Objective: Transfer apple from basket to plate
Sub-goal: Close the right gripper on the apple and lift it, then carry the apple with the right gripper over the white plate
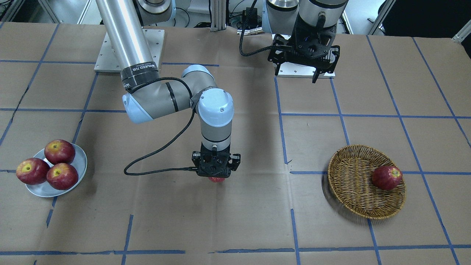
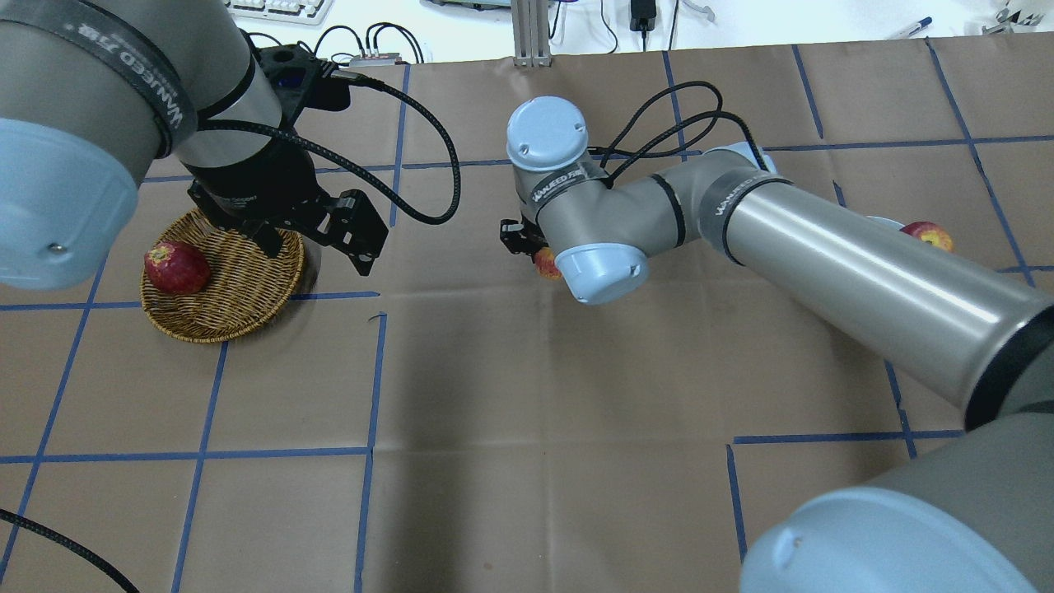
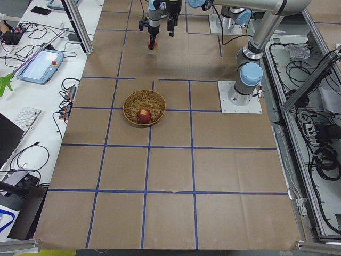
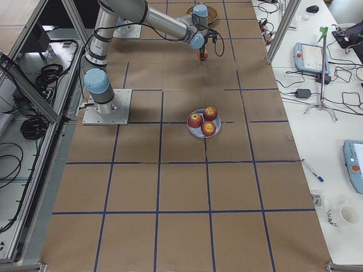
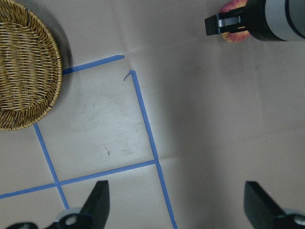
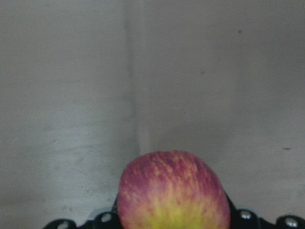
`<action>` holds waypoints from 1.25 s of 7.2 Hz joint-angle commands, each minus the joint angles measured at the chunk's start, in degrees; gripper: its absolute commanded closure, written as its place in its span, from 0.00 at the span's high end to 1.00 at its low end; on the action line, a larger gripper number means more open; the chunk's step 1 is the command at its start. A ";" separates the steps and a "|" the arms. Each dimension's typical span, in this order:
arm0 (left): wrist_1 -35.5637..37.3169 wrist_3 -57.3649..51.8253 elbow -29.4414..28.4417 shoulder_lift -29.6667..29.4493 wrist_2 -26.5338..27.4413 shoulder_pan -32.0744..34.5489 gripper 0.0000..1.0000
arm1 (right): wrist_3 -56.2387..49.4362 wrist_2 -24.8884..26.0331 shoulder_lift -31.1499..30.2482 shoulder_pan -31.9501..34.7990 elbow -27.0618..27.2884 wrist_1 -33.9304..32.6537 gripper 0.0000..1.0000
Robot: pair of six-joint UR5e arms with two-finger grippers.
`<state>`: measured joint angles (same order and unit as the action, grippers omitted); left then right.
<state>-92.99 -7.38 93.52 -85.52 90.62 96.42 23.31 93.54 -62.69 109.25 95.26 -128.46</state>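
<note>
The apple (image 6: 174, 191), pale red with a yellow blush, is held in my right gripper (image 1: 217, 178) above the middle of the table; it also shows in the overhead view (image 2: 545, 262) and the left wrist view (image 5: 234, 36). The right gripper is shut on it. The wicker basket (image 1: 353, 151) sits on my left side and holds one dark red apple (image 1: 386, 177). My left gripper (image 5: 178, 205) is open and empty, raised beside the basket (image 2: 239, 321). The pale plate (image 1: 79, 154) lies on my right side, apart from both grippers.
Three red apples (image 1: 59, 151) fill most of the plate. The table is brown paper with blue tape lines (image 1: 283, 140). The right arm's elbow and cable (image 1: 162, 99) stretch over the table between its base and the held apple.
</note>
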 commanded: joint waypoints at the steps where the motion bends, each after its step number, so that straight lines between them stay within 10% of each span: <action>1: 0.00 0.00 0.09 0.00 0.00 0.00 0.99 | -12.17 0.07 -7.85 -10.05 2.37 7.06 0.52; 4: 0.18 0.00 0.53 0.00 -0.09 -0.09 0.99 | -32.03 -0.02 -17.00 -27.88 10.02 7.08 0.53; 9: 0.09 0.00 0.53 -0.35 0.00 -0.26 0.99 | -54.32 -2.99 -13.70 -45.25 10.39 6.12 0.52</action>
<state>-92.90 -7.38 94.04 -85.80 90.63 96.16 -27.77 92.08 -78.06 66.12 105.56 -121.95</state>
